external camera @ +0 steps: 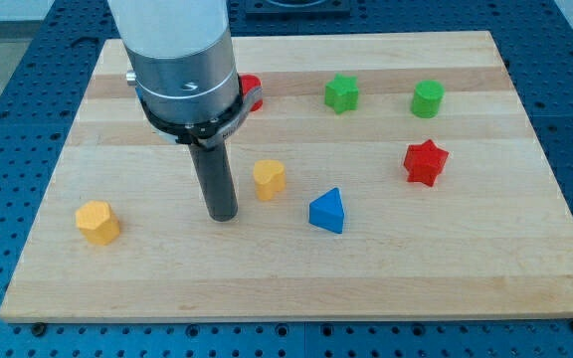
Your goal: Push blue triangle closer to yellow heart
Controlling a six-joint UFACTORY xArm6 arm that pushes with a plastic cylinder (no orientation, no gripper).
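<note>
The blue triangle (327,211) lies on the wooden board (485,268), a little right of centre. The yellow heart (269,179) sits just up and left of it, a short gap apart. My tip (223,216) rests on the board left of the yellow heart and slightly lower, close to it but not touching. It is well left of the blue triangle, and the heart stands partly between them.
A second yellow block (97,221), hexagonal, lies at the left. A red star (426,162) is at the right, with a green star (341,93) and a rounded green block (428,98) near the top. A red block (252,88) is partly hidden behind the arm.
</note>
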